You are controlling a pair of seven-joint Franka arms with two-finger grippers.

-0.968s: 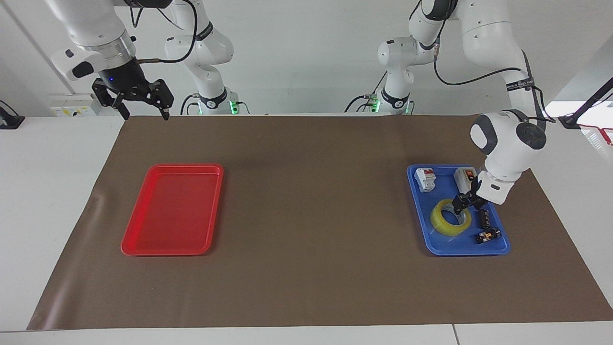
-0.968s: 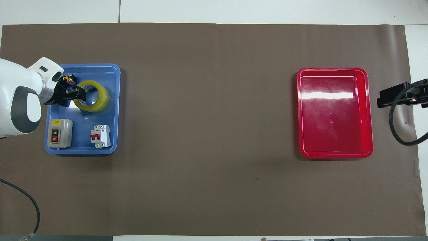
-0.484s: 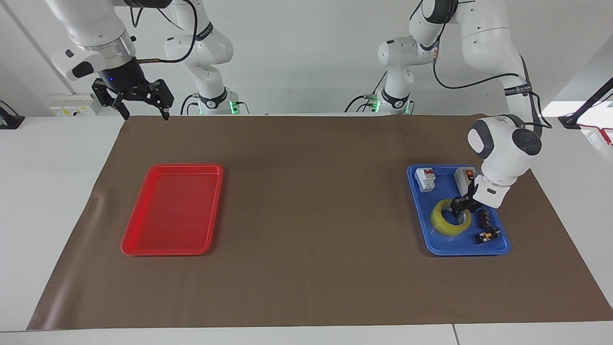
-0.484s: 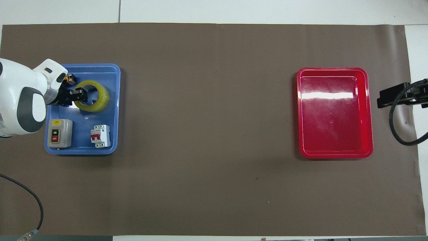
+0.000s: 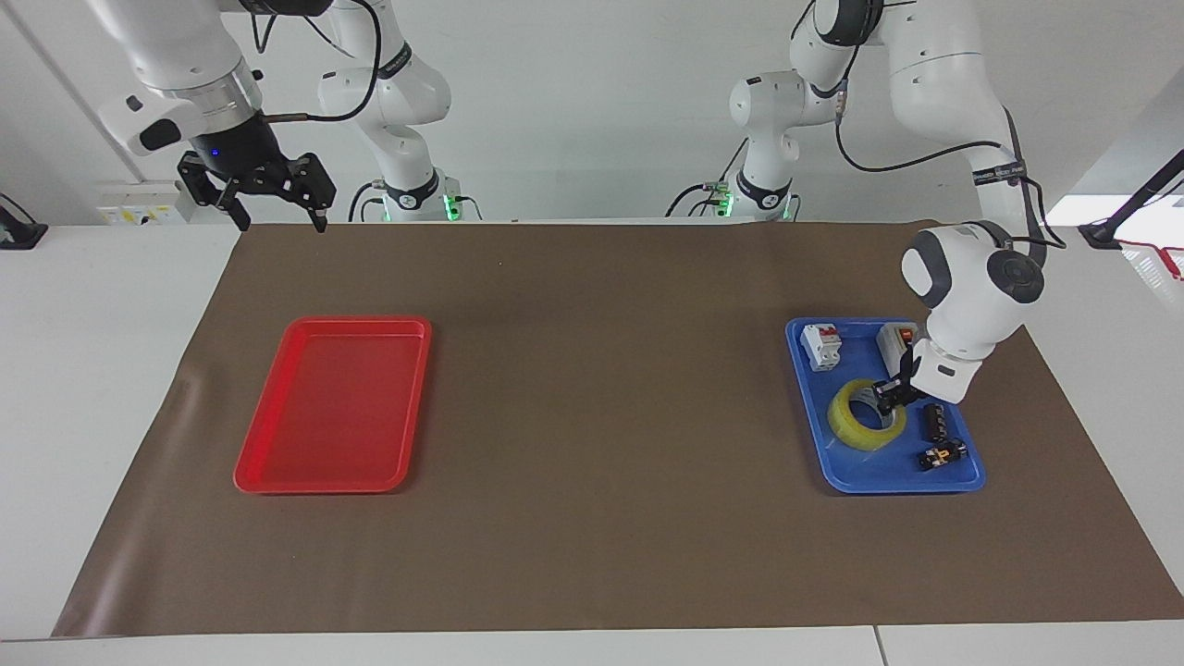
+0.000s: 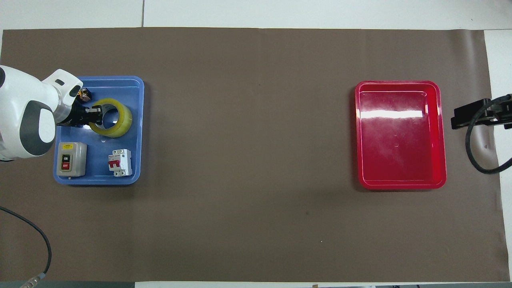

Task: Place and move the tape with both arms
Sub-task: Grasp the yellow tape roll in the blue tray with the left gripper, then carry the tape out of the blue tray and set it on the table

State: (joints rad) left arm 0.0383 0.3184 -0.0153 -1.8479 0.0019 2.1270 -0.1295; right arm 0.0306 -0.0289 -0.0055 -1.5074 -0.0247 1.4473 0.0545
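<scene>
Gripping the tape's [image 5: 867,414] wall, the left pincer [image 5: 894,394] is closed on it inside the blue tray [image 5: 962,481], at the roll's two o'clock in the facing view. The right pincer [image 5: 276,215] waits, fingers spread, empty, over the table's [image 5: 592,555] edge.

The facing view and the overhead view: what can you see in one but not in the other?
Only the facing view shows the whole right tool, up over the table's edge near the robots, the two arms' white bases with green lights, and a black part beside the tape.

Only the overhead view shows the ON and OFF labels on the grey switch box.

Both show the left tool at the yellow tape in the blue tray, and the red tray.
</scene>
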